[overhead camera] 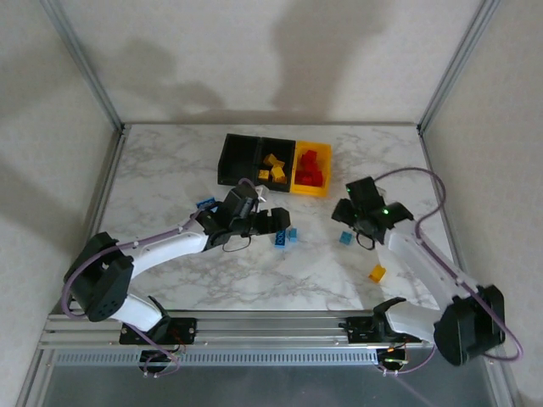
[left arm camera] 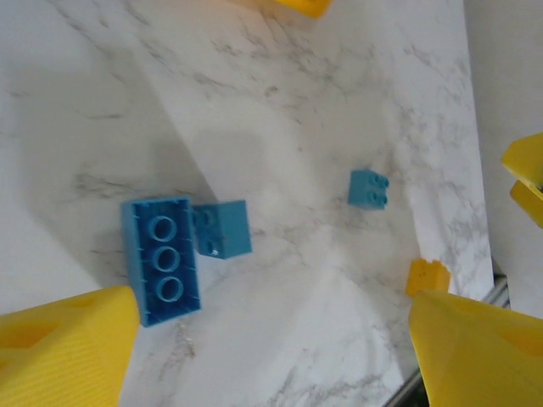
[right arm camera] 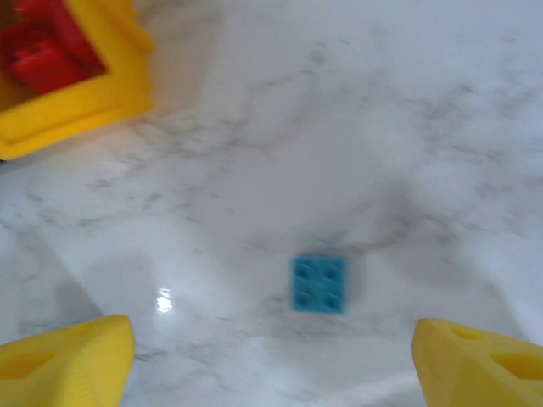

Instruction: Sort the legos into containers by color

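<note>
L gripper [left arm camera: 271, 298] open over long blue plastic brick [left arm camera: 161, 259] on marble desk [left arm camera: 339, 102]; R gripper [right arm camera: 273, 326] open over small blue brick [right arm camera: 320, 284].

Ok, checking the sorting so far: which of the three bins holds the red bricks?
The yellow bin at the right end of the row holds the red bricks; the other two are black, and the middle black bin holds yellow bricks.

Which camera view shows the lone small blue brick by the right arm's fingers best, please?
The right wrist view: the small blue brick lies large and studs-up between the fingers, its four studs plain. The top external view shows it as a tiny blue speck; the left wrist view shows it small and farther off.
</note>
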Controlling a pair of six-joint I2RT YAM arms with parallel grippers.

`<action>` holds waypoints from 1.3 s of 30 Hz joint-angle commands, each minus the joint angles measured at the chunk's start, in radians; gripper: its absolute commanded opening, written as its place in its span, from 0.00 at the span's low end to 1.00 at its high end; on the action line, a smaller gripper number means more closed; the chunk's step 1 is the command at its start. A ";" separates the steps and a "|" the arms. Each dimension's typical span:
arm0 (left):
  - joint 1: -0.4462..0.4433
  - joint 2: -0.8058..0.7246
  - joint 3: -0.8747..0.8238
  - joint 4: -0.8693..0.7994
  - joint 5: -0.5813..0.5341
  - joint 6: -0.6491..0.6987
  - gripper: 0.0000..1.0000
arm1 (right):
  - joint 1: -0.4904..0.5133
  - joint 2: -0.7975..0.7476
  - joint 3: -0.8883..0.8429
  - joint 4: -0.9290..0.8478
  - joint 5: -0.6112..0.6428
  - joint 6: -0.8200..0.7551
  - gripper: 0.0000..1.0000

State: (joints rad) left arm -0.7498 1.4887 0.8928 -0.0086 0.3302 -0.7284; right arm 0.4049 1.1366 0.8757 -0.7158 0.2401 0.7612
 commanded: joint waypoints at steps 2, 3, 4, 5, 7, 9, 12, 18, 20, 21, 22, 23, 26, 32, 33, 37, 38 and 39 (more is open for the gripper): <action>-0.047 0.031 0.017 0.091 0.088 0.043 0.86 | -0.114 -0.117 -0.108 -0.141 -0.017 0.046 0.89; -0.059 0.039 0.019 0.102 0.098 0.044 0.86 | -0.146 -0.133 -0.130 -0.152 -0.036 0.041 0.89; -0.072 0.046 0.024 0.106 0.100 0.050 0.86 | -0.171 -0.140 -0.142 -0.162 -0.054 0.036 0.89; -0.081 0.049 0.027 0.107 0.097 0.056 0.86 | -0.182 -0.143 -0.152 -0.175 -0.051 0.043 0.89; -0.097 0.058 0.032 0.107 0.086 0.060 0.86 | -0.202 -0.135 -0.159 -0.206 -0.034 0.075 0.91; -0.103 0.062 0.025 0.117 0.076 0.051 0.86 | -0.211 -0.126 -0.166 -0.215 -0.033 0.116 0.95; -0.106 0.072 0.007 0.135 0.070 0.036 0.86 | -0.233 -0.112 -0.215 -0.202 -0.055 0.165 0.95; -0.109 0.083 -0.011 0.144 0.063 0.023 0.85 | -0.247 -0.075 -0.262 -0.167 -0.078 0.167 0.94; -0.110 0.086 -0.009 0.140 0.057 0.025 0.85 | -0.248 -0.054 -0.261 -0.163 -0.065 0.161 0.93; -0.110 0.087 -0.006 0.139 0.056 0.025 0.85 | -0.248 -0.046 -0.257 -0.157 -0.061 0.153 0.92; -0.109 0.089 -0.005 0.139 0.055 0.024 0.85 | -0.250 -0.041 -0.257 -0.146 -0.064 0.149 0.90; -0.109 0.089 -0.005 0.139 0.054 0.023 0.84 | -0.251 -0.037 -0.260 -0.134 -0.069 0.148 0.90; -0.110 0.096 0.003 0.132 0.050 0.020 0.84 | -0.252 -0.009 -0.275 -0.086 -0.107 0.143 0.83; -0.109 0.087 0.001 0.120 0.036 0.015 0.84 | -0.253 0.034 -0.277 -0.019 -0.163 0.127 0.65; -0.109 0.084 0.001 0.118 0.035 0.015 0.84 | -0.252 0.035 -0.271 -0.016 -0.163 0.122 0.60; -0.110 0.085 0.001 0.121 0.031 0.012 0.83 | -0.253 0.033 -0.245 -0.024 -0.154 0.105 0.47; -0.109 0.087 0.003 0.119 0.031 0.011 0.84 | -0.252 0.034 -0.246 -0.020 -0.159 0.100 0.43; -0.109 0.091 0.004 0.120 0.031 0.011 0.83 | -0.252 0.038 -0.249 -0.012 -0.164 0.093 0.41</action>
State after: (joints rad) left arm -0.8539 1.5768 0.8883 0.1089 0.3771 -0.7105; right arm 0.1585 1.1671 0.6056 -0.7387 0.0879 0.8722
